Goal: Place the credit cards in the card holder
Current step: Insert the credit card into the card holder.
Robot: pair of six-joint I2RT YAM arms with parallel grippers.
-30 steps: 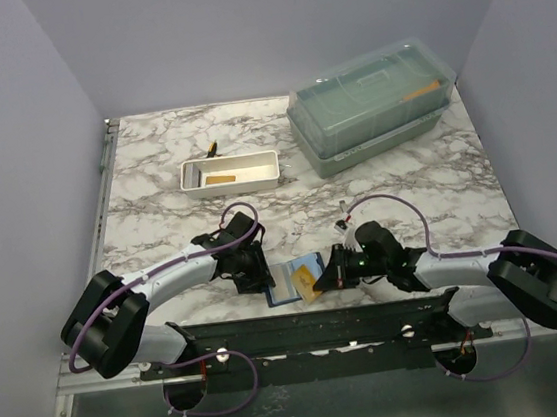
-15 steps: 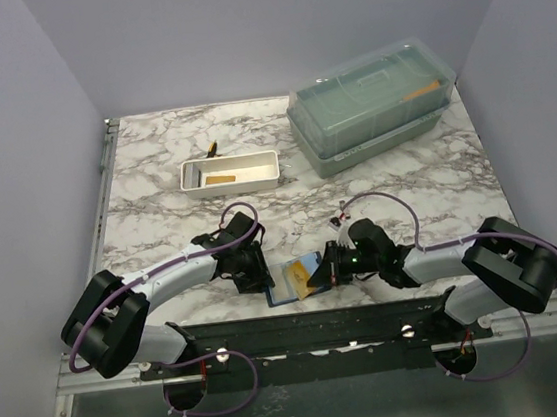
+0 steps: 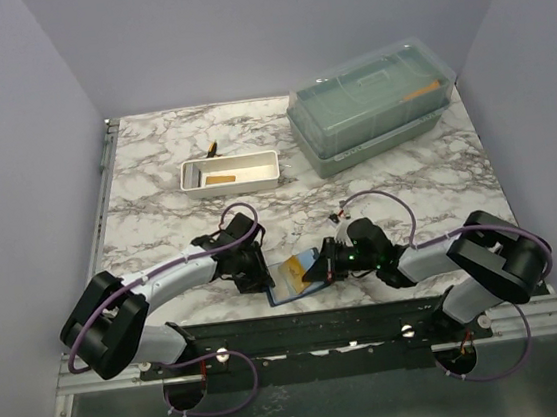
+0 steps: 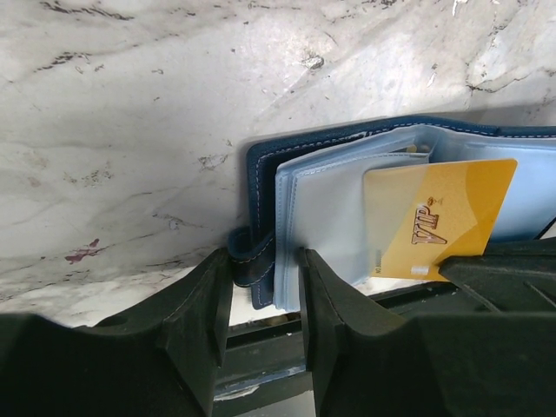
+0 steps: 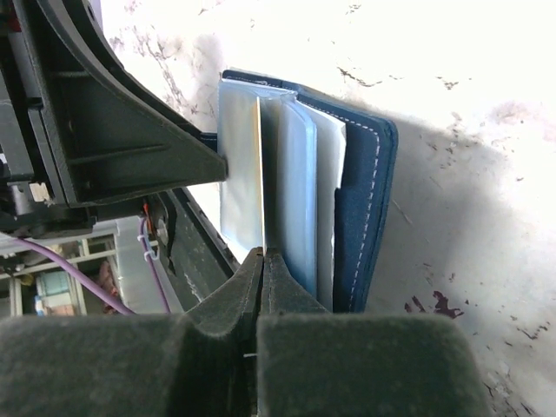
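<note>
The navy card holder (image 3: 285, 281) lies open at the table's near edge, its grey-blue pocket faces (image 4: 326, 217) showing. My left gripper (image 3: 257, 275) is closing on its left edge and strap (image 4: 252, 265). My right gripper (image 3: 328, 269) is shut on a yellow credit card (image 3: 306, 268). That card, marked VIP (image 4: 443, 217), has its left end tucked into a pocket. In the right wrist view the card (image 5: 261, 165) shows edge-on between the pocket leaves, with the gripper (image 5: 262, 257) pinching it. Another tan card (image 3: 221, 179) lies in the white tray.
The long white tray (image 3: 232, 186) stands mid-table, with a small dark cylinder (image 3: 211, 149) behind it. A large translucent green lidded box (image 3: 372, 102) sits at the back right. The black mounting rail (image 3: 302, 327) runs just under the card holder's near edge.
My right gripper has moved left with the yellow card, carrying it over and into the open card holder. The left gripper has stayed on the holder's edge.
</note>
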